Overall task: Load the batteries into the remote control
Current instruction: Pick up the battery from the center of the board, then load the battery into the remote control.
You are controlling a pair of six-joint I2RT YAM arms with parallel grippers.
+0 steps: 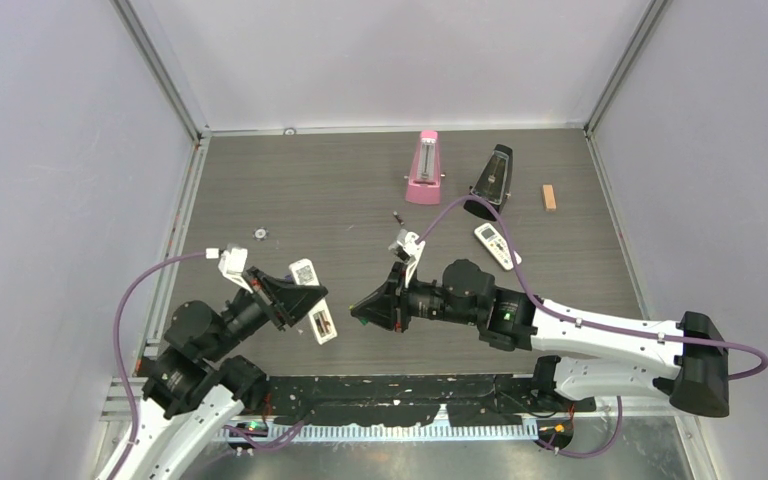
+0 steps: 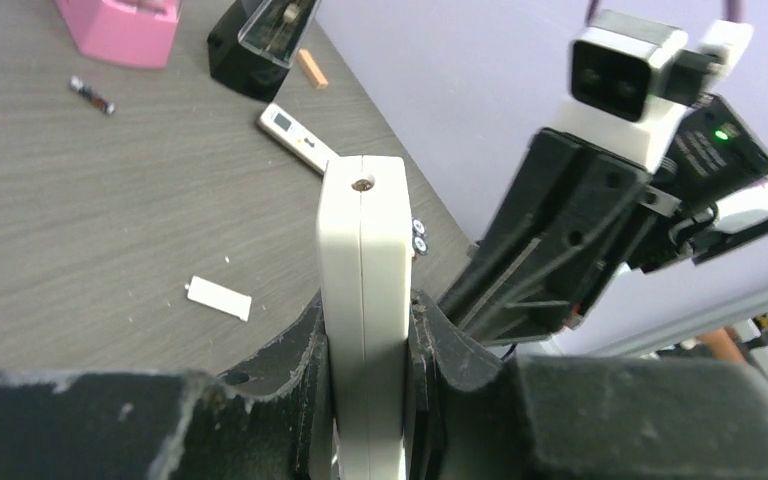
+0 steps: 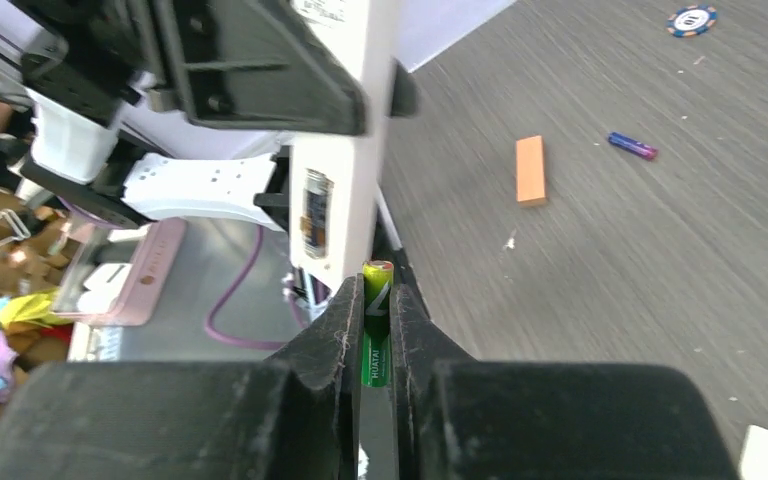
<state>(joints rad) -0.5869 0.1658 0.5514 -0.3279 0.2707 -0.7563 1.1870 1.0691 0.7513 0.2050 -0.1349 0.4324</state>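
top view, left third: small round chip (image 1: 259, 233) lying alone on the dark wood-grain table (image 1: 360, 180); below it, left gripper (image 1: 305, 298) pressed tight on the slim white remote (image 2: 363, 250), which is held off the table, edge-on between both fingers in the left wrist view; a dark open slot shows at the remote's lower end in the top view; small flat white piece (image 2: 219, 298) on the table, left of the remote in the left wrist view; centre: right gripper (image 1: 362, 310) just beside the remote, pinching a green battery (image 3: 376, 300) between its fingers; battery tip close to the remote's face, contact not clear; dark battery (image 1: 398, 217) loose above centre; purple battery (image 3: 632, 146) loose at upper right of the right wrist view; upper centre-right: pink metronome (image 1: 423, 168), black metronome (image 1: 492, 180), broader white remote (image 1: 497, 246); far right: orange block (image 1: 549, 197)
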